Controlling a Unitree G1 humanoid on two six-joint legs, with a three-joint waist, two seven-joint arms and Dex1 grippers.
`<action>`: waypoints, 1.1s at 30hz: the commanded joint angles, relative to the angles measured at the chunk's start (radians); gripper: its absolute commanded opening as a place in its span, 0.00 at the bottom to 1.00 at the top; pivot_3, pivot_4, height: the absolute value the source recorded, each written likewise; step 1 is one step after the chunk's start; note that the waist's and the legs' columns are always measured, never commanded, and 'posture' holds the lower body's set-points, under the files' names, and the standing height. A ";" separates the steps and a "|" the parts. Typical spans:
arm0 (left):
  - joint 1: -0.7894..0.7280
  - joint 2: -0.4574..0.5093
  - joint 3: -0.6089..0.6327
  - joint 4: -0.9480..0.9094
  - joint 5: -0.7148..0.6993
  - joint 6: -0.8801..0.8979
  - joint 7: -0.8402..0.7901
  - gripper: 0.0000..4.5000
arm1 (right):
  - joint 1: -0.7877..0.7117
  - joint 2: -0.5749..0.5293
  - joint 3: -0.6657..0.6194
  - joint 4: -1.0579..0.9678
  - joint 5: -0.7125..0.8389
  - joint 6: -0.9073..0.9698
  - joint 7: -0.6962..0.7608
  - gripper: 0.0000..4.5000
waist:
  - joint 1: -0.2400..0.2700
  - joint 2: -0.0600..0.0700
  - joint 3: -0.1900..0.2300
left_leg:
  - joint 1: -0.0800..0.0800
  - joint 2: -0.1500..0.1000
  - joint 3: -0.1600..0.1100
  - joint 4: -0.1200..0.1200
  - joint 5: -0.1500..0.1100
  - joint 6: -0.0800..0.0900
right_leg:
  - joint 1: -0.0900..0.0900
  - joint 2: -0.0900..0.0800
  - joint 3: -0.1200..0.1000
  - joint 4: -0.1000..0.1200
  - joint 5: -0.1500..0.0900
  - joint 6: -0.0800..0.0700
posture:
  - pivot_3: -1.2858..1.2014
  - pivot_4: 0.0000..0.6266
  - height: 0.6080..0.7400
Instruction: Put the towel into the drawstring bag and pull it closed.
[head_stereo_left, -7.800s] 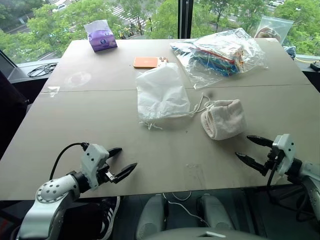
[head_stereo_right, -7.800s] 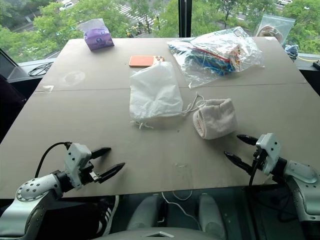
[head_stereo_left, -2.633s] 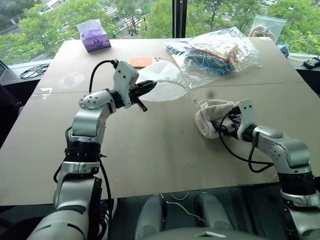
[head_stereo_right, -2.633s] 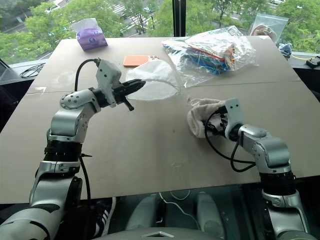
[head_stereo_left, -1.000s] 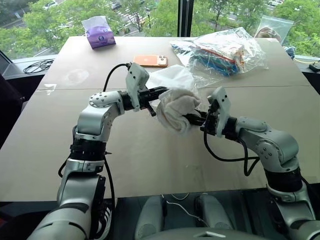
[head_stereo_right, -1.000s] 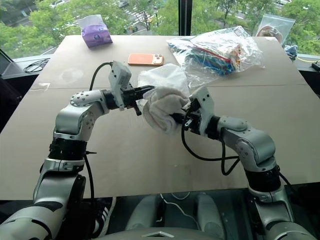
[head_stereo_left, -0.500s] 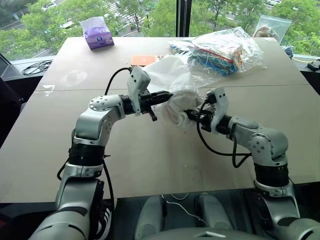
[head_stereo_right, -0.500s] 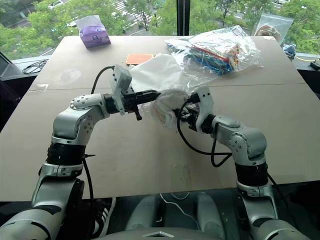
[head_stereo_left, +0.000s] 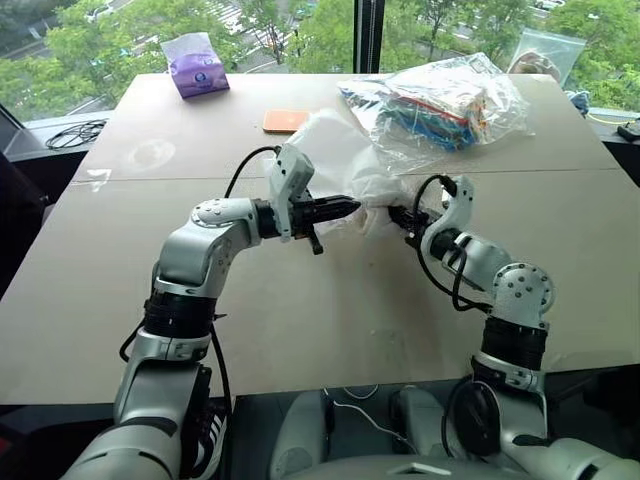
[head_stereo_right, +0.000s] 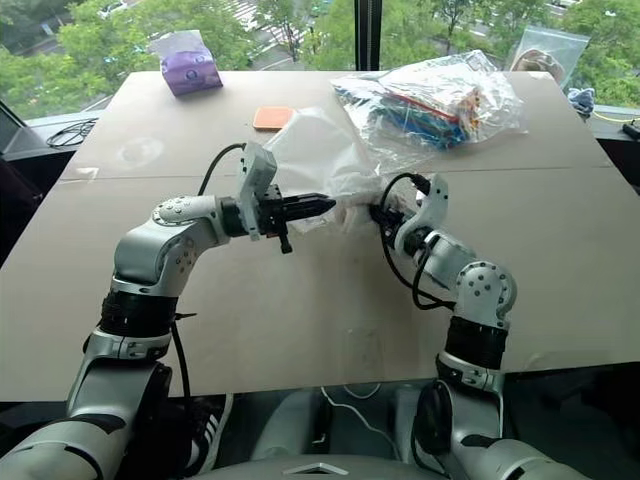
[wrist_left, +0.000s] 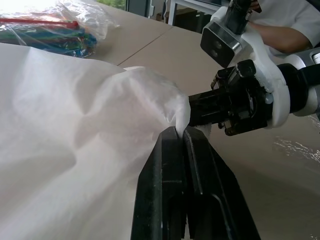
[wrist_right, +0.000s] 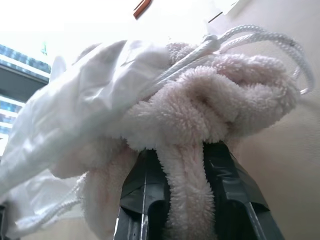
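Fingers of the left gripper (wrist_left: 181, 131) are pressed together on the rim of the drawstring bag (head_stereo_left: 335, 150), pinching a fold of its thin white fabric; the right gripper (wrist_right: 181, 150) is clamped on the towel (wrist_right: 200, 105), a thick fold of the cream pile squeezed between its two black fingers (wrist_right: 227, 175); the two grippers meet nose to nose above the middle of the table (head_stereo_left: 110, 290), at the bag's mouth.

The table's near half is bare board on both sides of the arms, with open room to the robot's left; behind the bag lie a clear plastic bag (head_stereo_left: 440, 100) of colourful things, an orange phone (head_stereo_left: 283, 121) partly hidden by the bag's fabric, and a purple tissue pack (head_stereo_left: 196, 66) at the far left corner.

The bag is lifted and stretched, its body billowing back toward the phone; the towel is bunched at the mouth, fluffy, partly draped by the bag's fabric, with white cords (wrist_right: 260, 37) looped across it.
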 joint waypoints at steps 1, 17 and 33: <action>-0.005 -0.003 0.020 -0.047 -0.032 0.007 0.004 0.00 | -0.036 0.258 -0.024 0.004 0.191 -0.095 -0.101 0.04 | -0.005 0.002 0.001 | 0.000 0.000 0.000 0.000 0.000 0.000 | 0.000 0.000 0.000 0.000 0.000 0.000 | 0.52 0.24 1.00; -0.073 -0.065 0.015 0.029 -0.056 0.002 0.009 0.00 | 0.048 -0.457 0.865 -0.139 -0.509 -0.597 0.378 0.04 | -0.015 0.003 0.003 | -0.002 -0.003 0.002 0.000 0.000 0.000 | -0.003 0.000 0.002 -0.001 0.000 0.001 | 0.52 0.24 1.00; -0.045 -0.044 -0.009 -0.003 -0.106 0.024 -0.118 0.00 | 0.100 -0.336 0.782 0.078 -0.817 -1.024 0.462 0.04 | -0.020 0.003 0.003 | -0.002 -0.001 0.004 0.000 0.000 0.000 | -0.006 0.002 0.006 0.002 0.000 0.000 | 0.52 0.24 1.00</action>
